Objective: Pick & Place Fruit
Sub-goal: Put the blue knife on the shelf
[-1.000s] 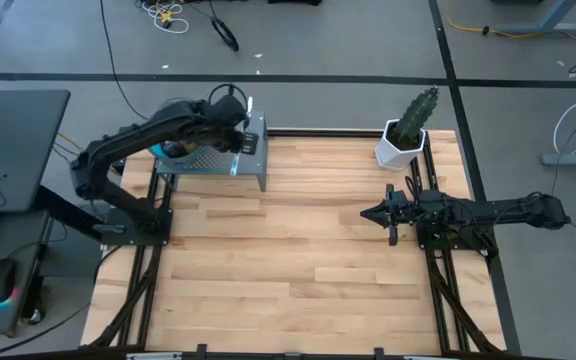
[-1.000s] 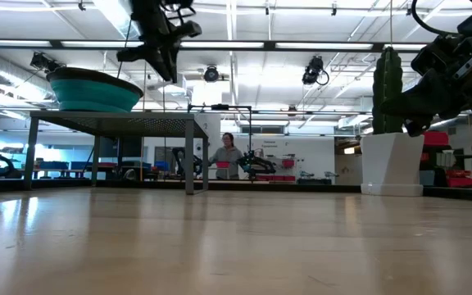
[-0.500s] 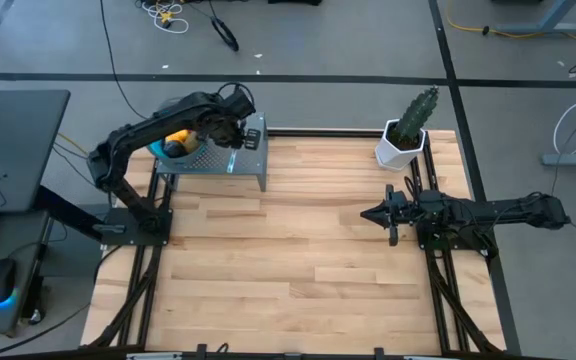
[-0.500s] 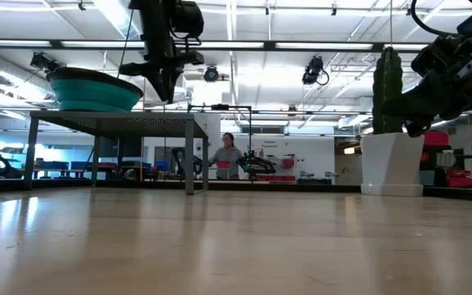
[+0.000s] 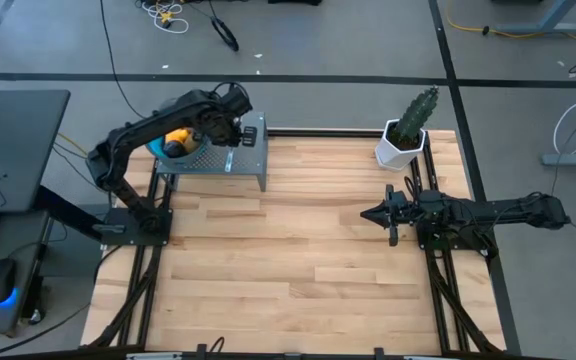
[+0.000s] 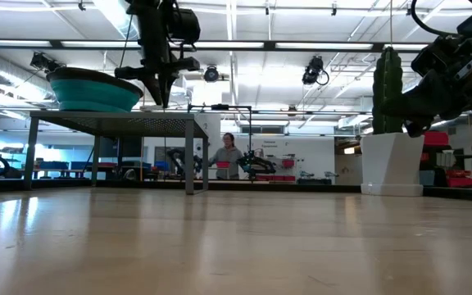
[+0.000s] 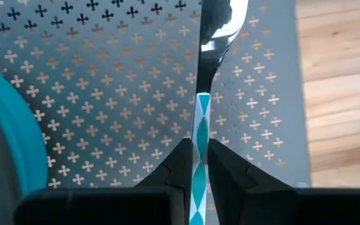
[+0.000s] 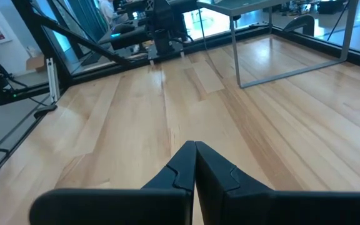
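Above the perforated grey stand at the far left corner of the worktop, the left tool is hovering in the high view. Just beside it, on the side away from the cactus, the teal bowl is sitting on the stand and is holding the yellow-orange fruit; the other fruits cannot be made out. The right tool is waiting over the worktop in front of the cactus pot, fingers pressed together on nothing.

Across the low view, the stand is carrying the bowl, whose contents are hidden by its wall. The left tool is hanging just beside the bowl's rim, pointing down at the stand's top. The right arm is showing beside the cactus.

From the left wrist view, the left tool is pinching a slim white-and-teal striped stick whose shiny metal end is reaching out over the stand's patterned top. The bowl's teal rim is curving past beside the fingers.

From the right wrist view, the right tool is fully closed and empty above bare wood, with the stand's legs far off.
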